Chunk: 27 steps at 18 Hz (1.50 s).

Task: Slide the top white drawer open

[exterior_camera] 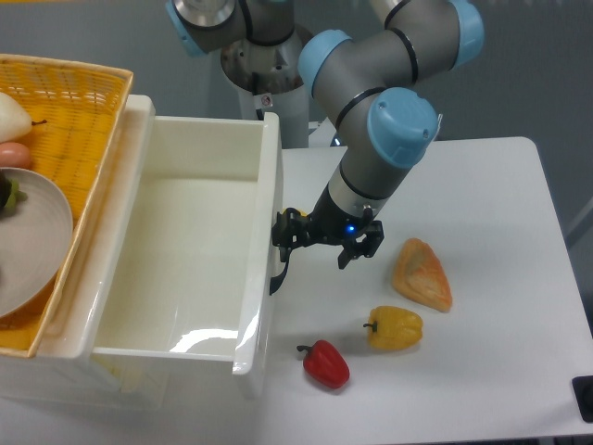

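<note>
At the far left a yellow wicker basket (79, 120) sits on top of the white cabinet (56, 366), holding a grey plate (32, 236) and some produce that is cut off by the frame edge. Next to it, the top white drawer (185, 241) stands pulled well out of the cabinet toward the table, its glossy interior fully exposed and bare. Its front panel faces right, with the black curved handle (277, 269) showing along that face.

The gripper (323, 237) is right at the drawer front, its left finger at or touching the handle and the other finger out over the table; the jaws look spread rather than pinched, though whether they are hooked on the handle or just beside it I cannot tell from this angle.

Judging by how far the box stands out, the opening looks essentially done; what seems left is at most a last bit of travel and letting go.

Further right on the white table (482, 185) lie a red bell pepper (325, 364), a yellow bell pepper (396, 328) and an orange wedge-shaped piece of food (422, 274), all apart from the gripper.
</note>
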Each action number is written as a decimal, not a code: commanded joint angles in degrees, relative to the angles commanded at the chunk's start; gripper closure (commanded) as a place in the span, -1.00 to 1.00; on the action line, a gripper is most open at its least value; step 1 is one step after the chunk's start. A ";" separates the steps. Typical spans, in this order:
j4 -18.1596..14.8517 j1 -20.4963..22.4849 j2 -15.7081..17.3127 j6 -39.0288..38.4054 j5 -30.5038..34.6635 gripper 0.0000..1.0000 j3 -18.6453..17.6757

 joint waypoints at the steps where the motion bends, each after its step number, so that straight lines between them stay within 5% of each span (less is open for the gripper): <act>1: -0.26 0.09 0.00 0.35 -0.17 -1.00 0.00; 13: 0.17 2.20 0.88 3.24 -0.44 -1.00 1.67; 19: 0.52 6.15 0.97 23.97 0.09 -1.00 1.32; 22: 0.96 6.33 0.27 30.31 9.11 -1.00 1.32; 27: 9.92 7.47 -4.65 32.87 18.71 -1.00 -0.09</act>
